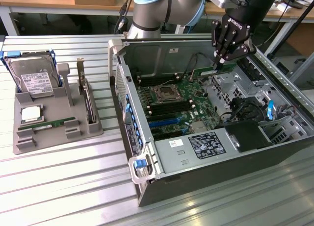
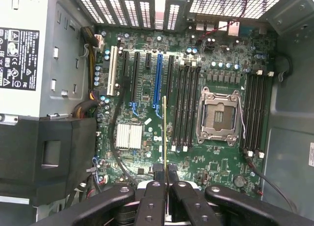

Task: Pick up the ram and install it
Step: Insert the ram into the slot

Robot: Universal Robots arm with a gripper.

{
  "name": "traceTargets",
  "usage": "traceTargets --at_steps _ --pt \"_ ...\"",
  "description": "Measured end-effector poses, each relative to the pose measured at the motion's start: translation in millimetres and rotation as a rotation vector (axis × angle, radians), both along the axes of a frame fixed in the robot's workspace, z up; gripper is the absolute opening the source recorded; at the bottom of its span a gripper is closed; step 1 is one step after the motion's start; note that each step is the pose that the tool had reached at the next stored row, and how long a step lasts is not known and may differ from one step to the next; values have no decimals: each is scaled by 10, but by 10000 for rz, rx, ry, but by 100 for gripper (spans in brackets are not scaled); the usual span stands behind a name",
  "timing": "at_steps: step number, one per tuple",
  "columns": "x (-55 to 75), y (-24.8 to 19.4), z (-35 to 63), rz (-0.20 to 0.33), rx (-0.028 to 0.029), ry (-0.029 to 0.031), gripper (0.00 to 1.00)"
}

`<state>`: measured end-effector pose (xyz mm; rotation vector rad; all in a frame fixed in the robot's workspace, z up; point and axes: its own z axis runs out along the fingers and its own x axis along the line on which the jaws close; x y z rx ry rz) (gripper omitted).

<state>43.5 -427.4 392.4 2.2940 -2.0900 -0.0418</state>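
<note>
- The ram [image 1: 200, 72], a thin green stick, is pinched near its middle by the gripper [image 1: 218, 63], whose fingers are drawn nearly together on it.
- It hangs over the motherboard inside the open computer case [image 1: 142, 54], at about one o'clock from the CPU socket [image 1: 169, 93] in the exterior view.
- In the wrist view the ram [image 2: 165, 138] shows edge-on, running out from the fingers [image 2: 153, 199] parallel to the long slots.
- The black gripper tilts down into the case from two o'clock.
- The arm's grey joint [image 1: 157, 8] sits at twelve o'clock, behind the case wall.
- A grey tray [image 1: 24, 142] with a hard drive [image 1: 34, 79] lies at nine o'clock from the case.
</note>
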Motion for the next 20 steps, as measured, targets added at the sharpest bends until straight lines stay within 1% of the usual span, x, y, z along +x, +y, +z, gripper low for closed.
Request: traceTargets --at_steps 20 --pt "0 0 -38 0 0 0 12"
